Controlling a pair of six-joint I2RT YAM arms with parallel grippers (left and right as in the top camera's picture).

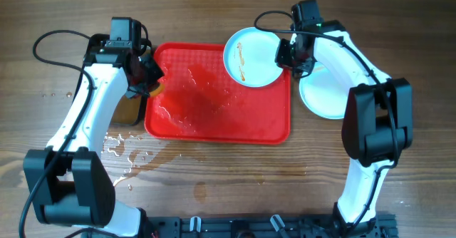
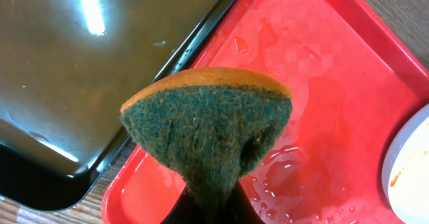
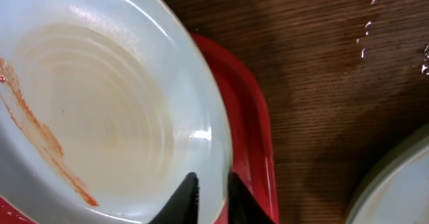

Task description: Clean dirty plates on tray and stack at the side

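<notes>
A streaked plate [image 1: 251, 56] lies over the red tray's [image 1: 214, 127] far right corner, with orange-brown sauce smeared on its left side. My right gripper [image 1: 288, 55] is closing on its right rim. In the right wrist view the plate [image 3: 100, 103] fills the left, and the gripper [image 3: 213, 196] has one finger inside the rim and one outside. A clean-looking plate [image 1: 324, 94] rests on the table right of the tray. My left gripper [image 1: 152, 83] hovers at the tray's left edge. It is shut [image 2: 213, 205] on a green and orange sponge [image 2: 208, 127].
A dark black pan [image 2: 74, 70] of brownish liquid sits just left of the tray, under my left arm. Water is spattered on the wood [image 1: 121, 149] near the tray's front left corner. The tray's surface [image 2: 322, 90] is wet.
</notes>
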